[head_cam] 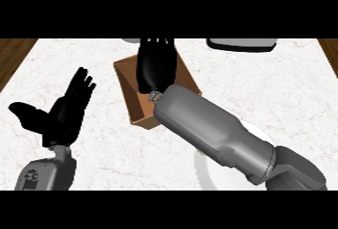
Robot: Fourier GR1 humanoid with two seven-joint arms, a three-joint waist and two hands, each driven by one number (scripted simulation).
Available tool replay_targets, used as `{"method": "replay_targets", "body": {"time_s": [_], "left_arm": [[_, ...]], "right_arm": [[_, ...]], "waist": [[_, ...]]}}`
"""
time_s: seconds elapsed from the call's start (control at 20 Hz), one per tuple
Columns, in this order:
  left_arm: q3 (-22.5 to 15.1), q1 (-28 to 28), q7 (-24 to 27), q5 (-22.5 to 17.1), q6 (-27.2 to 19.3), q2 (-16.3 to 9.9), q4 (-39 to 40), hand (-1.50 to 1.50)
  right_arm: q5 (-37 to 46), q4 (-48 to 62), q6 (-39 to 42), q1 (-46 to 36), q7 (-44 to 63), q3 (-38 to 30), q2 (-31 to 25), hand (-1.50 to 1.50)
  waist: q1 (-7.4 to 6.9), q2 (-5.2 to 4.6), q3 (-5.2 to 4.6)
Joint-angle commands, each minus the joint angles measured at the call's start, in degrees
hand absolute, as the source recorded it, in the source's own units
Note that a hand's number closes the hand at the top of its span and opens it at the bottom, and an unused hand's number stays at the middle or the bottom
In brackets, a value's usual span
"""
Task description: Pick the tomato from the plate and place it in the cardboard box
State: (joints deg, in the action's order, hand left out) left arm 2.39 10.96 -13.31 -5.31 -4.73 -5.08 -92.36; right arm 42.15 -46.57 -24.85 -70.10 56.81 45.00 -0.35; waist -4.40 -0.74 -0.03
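The cardboard box (131, 96) sits open at the counter's middle, its brown inner wall and floor showing on the left side. My right hand (156, 65) hangs over the box's far half, seen from its back, with the grey forearm crossing the box's near right corner. No tomato shows anywhere; the hand and forearm hide most of the box's inside. The white plate (210, 175) lies at the lower right, mostly under the forearm, and its visible part is bare. My left hand (65, 112) rests open at the left, fingers up, apart from the box.
A white and dark object (241, 44) stands at the counter's far right edge. A pale rim (131, 40) peeks out behind the box at the far edge. Brown wood shows past the counter's left and right top corners.
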Motion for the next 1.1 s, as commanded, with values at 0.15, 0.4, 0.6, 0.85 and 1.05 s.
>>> {"method": "replay_targets", "body": {"time_s": [0.15, 0.4, 0.6, 0.85, 1.05], "left_arm": [[0.5, -2.9, 1.9, 0.5, -0.6, 0.2, -0.4, 0.0], [1.9, -1.5, 2.5, -0.6, 0.5, -0.8, 1.2, 0.0], [0.7, -5.4, 4.8, -0.1, 1.1, 0.2, 0.6, 0.0], [2.6, -3.7, 1.0, -1.3, 0.4, -1.3, -2.3, 0.0], [2.2, -5.5, -2.3, -1.1, -0.5, -1.3, -6.8, 0.0]], "right_arm": [[-1.6, -5.3, -18.9, 0.3, 3.8, -4.9, 0.3, -1.5], [-6.4, -12.6, -29.7, 2.9, 1.5, -10.0, 0.3, -1.5], [-7.4, -16.0, -38.1, 9.3, 0.0, -7.2, 0.3, -1.5], [-6.5, -17.6, -41.2, 13.6, -6.2, -10.0, 0.3, -1.5], [-4.0, -22.0, -42.3, 20.6, -9.0, -11.0, 0.3, -1.5]], "waist": [[1.06, 0.39, 0.04], [2.0, 0.25, 0.07], [2.24, 0.49, 0.01], [3.61, 0.74, 0.03], [4.13, 0.86, 0.05]]}}
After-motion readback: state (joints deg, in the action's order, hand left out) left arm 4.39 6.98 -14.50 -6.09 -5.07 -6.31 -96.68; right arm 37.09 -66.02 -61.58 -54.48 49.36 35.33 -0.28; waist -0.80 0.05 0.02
